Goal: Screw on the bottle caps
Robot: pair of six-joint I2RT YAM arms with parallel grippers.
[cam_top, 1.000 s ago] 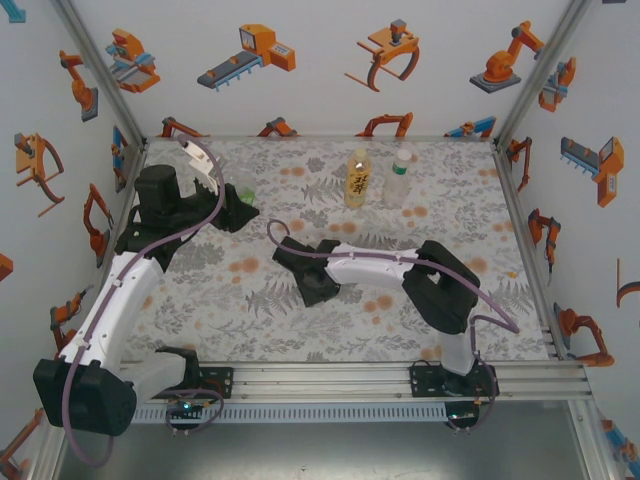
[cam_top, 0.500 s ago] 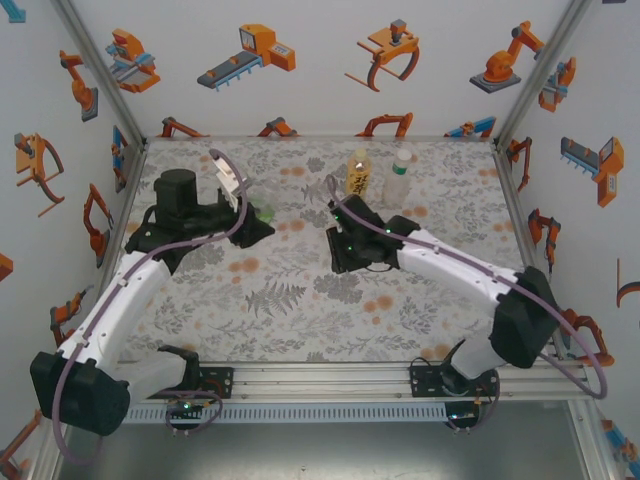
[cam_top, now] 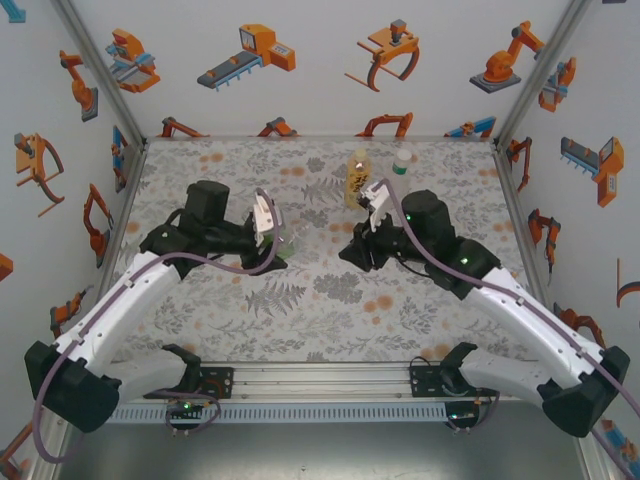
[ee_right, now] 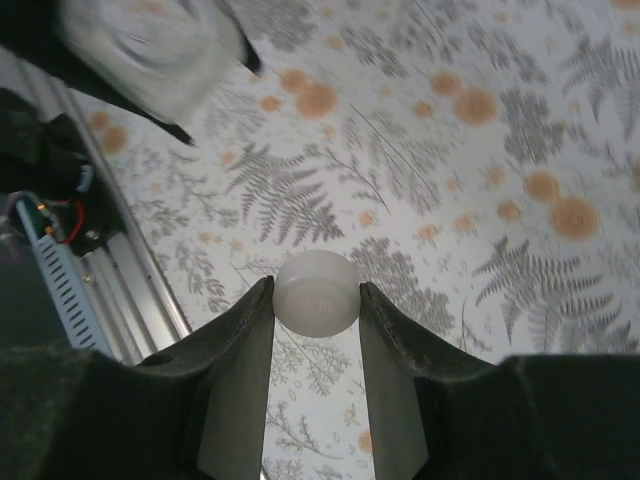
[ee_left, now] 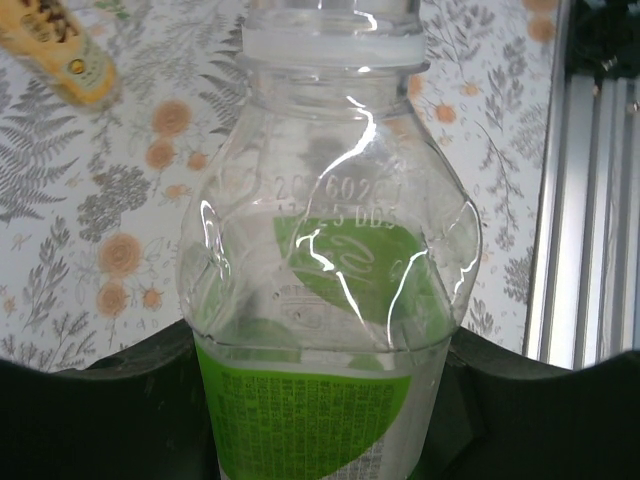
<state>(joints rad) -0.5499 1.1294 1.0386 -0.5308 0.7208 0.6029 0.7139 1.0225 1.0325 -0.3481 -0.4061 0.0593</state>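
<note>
Clear green-label bottle point(ee_left: 330, 300): my left gripper point(cam_top: 283, 243) is clamped low on its body, holding it nearer the arm bases than the yellow bottle point(cam_top: 358, 178) and to its left. The neck looks uncapped, though its top is cropped. Thin wall, light, likely to dent, so best held at the label band.

White cap point(ee_right: 317, 290): pinched by its sides in the right gripper point(ee_right: 316, 320), just on the near side of the yellow bottle. Small and probably slick; hold it square.

walls point(cam_top: 320, 100): white, orange robot-arm prints | tabletop point(cam_top: 300, 320): grey floral print | frame: aluminium rails point(cam_top: 320, 375) — near edge
</note>
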